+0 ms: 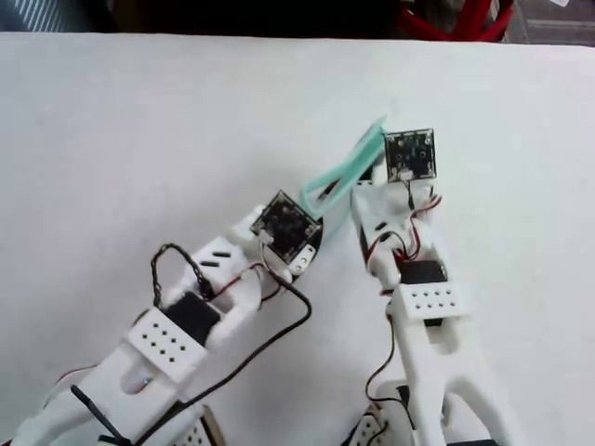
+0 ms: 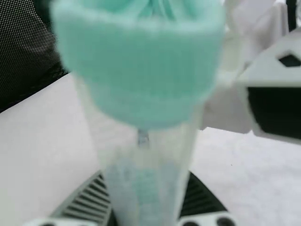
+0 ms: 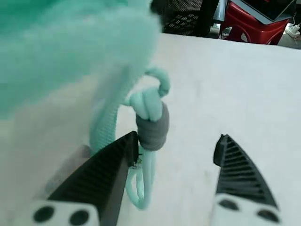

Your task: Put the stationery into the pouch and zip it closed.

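White tabletop (image 1: 139,121) lies under two arms and one teal pouch (image 1: 346,172). The pouch's long axis slants from the left pincer (image 2: 143,207), which is clamped on its clear body, toward the right pincer (image 3: 178,139). That one gapes wide, and the single pull cord (image 3: 150,117) rests against one of its fingers, so I judge the right arm nearer the zip.

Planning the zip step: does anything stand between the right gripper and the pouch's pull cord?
Nothing visible does. The pull cord of the pouch hangs inside the open right gripper, close beside one finger.
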Controlling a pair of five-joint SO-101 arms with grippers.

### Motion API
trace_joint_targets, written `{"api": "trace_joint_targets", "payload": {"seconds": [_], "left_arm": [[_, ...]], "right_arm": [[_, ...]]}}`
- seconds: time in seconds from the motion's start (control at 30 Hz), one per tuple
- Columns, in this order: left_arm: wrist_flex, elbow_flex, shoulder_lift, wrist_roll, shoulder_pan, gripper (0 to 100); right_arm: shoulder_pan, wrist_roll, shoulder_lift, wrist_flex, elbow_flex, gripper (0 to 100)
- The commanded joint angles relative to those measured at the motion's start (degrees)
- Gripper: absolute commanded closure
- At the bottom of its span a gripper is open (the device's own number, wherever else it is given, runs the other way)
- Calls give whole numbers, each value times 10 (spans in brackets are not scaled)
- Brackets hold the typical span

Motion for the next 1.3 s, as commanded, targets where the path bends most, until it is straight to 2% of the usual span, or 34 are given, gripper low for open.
{"api": "trace_joint_targets", "payload": {"seconds": [0.0, 0.13, 0.3, 0.47, 0.53, 0.63, 0.8, 0.9, 1.1, 1.2, 1.27], "left_arm": [[-12, -8, 1, -7, 7, 963], [-13, -7, 1, -7, 7, 963], [-14, -7, 1, -7, 7, 963], [-14, -8, -1, -4, 4, 958], [-14, -8, -3, -4, 4, 956], [-14, -8, -3, 1, 8, 904], [-14, -8, -3, 119, -1, 784], [-15, -14, -6, 135, -13, 754], [-14, -20, -53, 135, -4, 758], [-17, -20, -60, 135, 12, 828], [-47, -16, -55, 135, 12, 896]], "right_arm": [[5, -4, 0, -35, -25, 788], [5, -4, 4, -41, -25, 802], [27, -4, 0, -42, -25, 989], [76, -4, -1, -36, -25, 981], [92, -31, -14, -36, -26, 981], [80, -43, -44, 5, -25, 981], [41, -43, -62, 50, -25, 981], [38, -43, -62, 53, -25, 981], [36, -47, -62, 53, -25, 981], [36, -47, -62, 53, -25, 981], [36, -47, -63, 57, -25, 981]]}}
